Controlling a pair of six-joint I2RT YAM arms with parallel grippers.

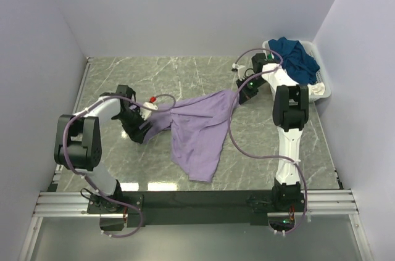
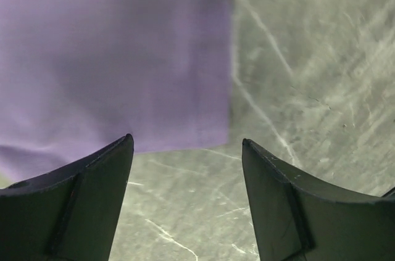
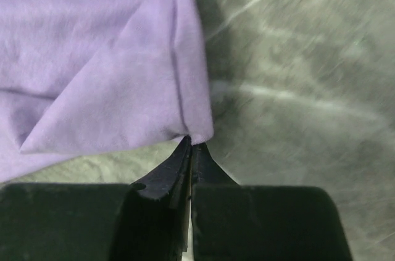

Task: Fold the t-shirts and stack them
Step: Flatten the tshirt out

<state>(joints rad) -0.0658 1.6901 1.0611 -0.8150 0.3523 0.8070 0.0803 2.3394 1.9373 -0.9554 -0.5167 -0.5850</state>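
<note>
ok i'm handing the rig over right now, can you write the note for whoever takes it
Left gripper: jaws open, holding nothing, just short of the lilac shirt edge.
Right gripper: jaws shut on a corner of the lilac shirt.
Lilac shirt lies rumpled and unfolded on the table between the arms. Teal shirt is in the white basket, far right.
Done: nothing folded or stacked.
Left: flatten and fold the lilac shirt, then the teal shirt, and stack them.

Basket far right; lilac t-shirt across centre; tabletop open far left.
</note>
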